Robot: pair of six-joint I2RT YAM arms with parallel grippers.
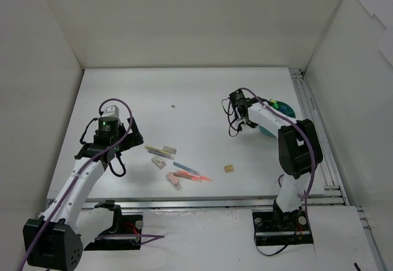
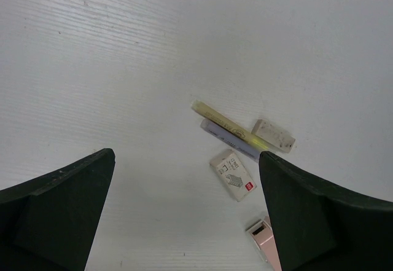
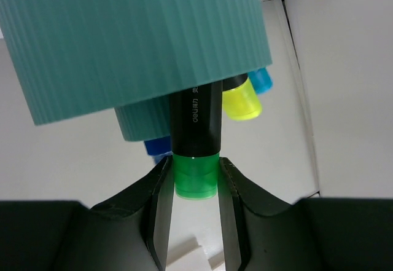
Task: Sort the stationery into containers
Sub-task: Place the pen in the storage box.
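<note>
Jaws of the right tool [image 3: 195, 179] clench the green cap of a black highlighter [image 3: 196, 116]. Its barrel disappears behind the ribbed wall of the teal tub [image 3: 141, 43], beside a yellow-capped highlighter [image 3: 241, 99] and a blue-capped one [image 3: 263, 80]. The tub sits at 3 o'clock on the worktop [image 1: 184, 93]. The left tool [image 2: 185, 157] hangs released, jaws wide. Toward its 3 o'clock lie a yellow pen [image 2: 224, 123], a pale pen [image 2: 232, 140], a white eraser [image 2: 233, 174] and a speckled beige eraser [image 2: 273, 134]. A tan cube [image 1: 228, 168] lies alone at 3 o'clock from that cluster.
</note>
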